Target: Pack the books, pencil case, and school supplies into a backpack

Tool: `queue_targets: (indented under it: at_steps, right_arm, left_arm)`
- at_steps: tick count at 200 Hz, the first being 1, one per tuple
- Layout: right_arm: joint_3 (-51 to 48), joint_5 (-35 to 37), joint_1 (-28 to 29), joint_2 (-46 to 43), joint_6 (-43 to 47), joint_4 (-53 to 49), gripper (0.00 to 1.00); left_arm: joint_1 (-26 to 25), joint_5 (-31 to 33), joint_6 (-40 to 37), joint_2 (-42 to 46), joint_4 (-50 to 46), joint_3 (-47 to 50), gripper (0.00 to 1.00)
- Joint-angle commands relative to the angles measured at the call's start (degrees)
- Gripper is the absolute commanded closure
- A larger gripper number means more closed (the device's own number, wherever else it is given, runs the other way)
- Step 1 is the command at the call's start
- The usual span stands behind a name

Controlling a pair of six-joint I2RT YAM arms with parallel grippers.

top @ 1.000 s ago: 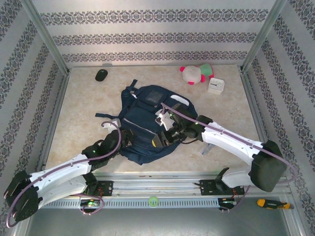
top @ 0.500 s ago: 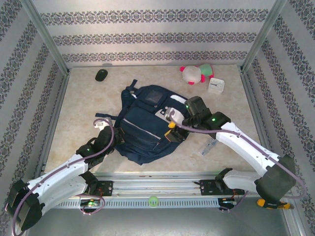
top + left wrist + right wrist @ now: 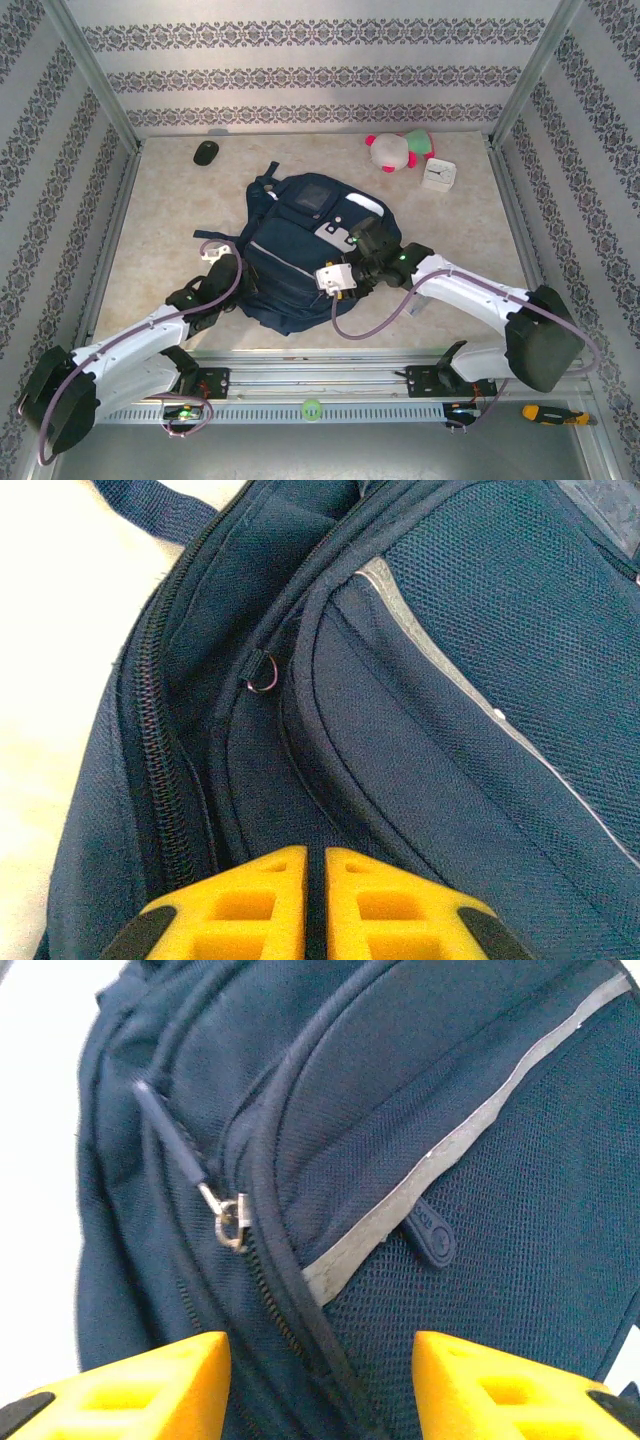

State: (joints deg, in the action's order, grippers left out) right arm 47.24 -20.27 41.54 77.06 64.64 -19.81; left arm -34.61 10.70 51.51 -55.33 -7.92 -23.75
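Left end effector (image 3: pixel 315 865), fingers pressed together, rests against the backpack (image 3: pixel 285 262) at frame centre; a pinch of fabric cannot be confirmed. Right end effector (image 3: pixel 320 1350), jaws parted, hovers beside the zip pull (image 3: pixel 232 1222). Likely step: working the zip, so the next move calls for closing on that pull. Mouse (image 3: pixel 206 152), plush toy (image 3: pixel 393 150) and clock (image 3: pixel 438 174) lie well apart, obstructing nothing.

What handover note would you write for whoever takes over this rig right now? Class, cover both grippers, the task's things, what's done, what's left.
Left gripper: shut, low against the backpack's left side by a zip; whether it pinches fabric cannot be told.
Right gripper: open, empty, over a zipper pull beside the grey-striped pocket.
Backpack: flat mid-table, front up; the zip by the left gripper looks closed.
Done: what is packed cannot be judged.
Left: likely take that pull and open a compartment.
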Motion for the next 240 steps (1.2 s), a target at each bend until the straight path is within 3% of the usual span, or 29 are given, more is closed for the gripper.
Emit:
queue_targets:
  at_steps: [1,11,33,43,89,111,171,240]
  right_arm:
    - [-2.2,4.6,0.6,1.0,3.3,8.1,0.54]
    - [-2.7,5.2,0.6,0.9,1.9,11.0,0.62]
    - [-2.3,3.9,0.5,0.2,-0.7,12.1,0.92]
    - [-1.7,2.3,0.4,-0.7,-2.5,11.5,1.00]
    - [0.5,-7.3,0.3,-4.5,-14.0,10.8,1.00]
    - [1.6,-10.1,0.3,-4.2,-19.0,10.4,1.00]
    - [4.9,-16.1,-0.2,-0.9,-27.8,10.3,1.00]
    - [8.9,-21.3,-1.2,3.5,-32.6,8.4,1.00]
  left_arm:
    - [1.3,-0.9,-1.8,-1.3,2.2,-0.5,0.87]
    - [1.5,-1.1,-2.3,-1.8,2.2,-1.0,0.87]
    - [1.8,-2.1,-4.0,-2.3,1.4,-2.9,0.86]
    - [1.8,-2.7,-5.5,-1.9,0.5,-4.1,0.84]
    - [1.7,-8.6,-13.9,1.1,-6.4,-11.2,0.59]
    - [0.7,-11.6,-16.4,1.6,-10.2,-15.1,0.52]
    - [-8.5,-11.6,-21.6,3.7,-12.6,-19.6,0.47]
    - [-15.0,-16.8,-28.4,2.0,-9.6,-17.6,0.44]
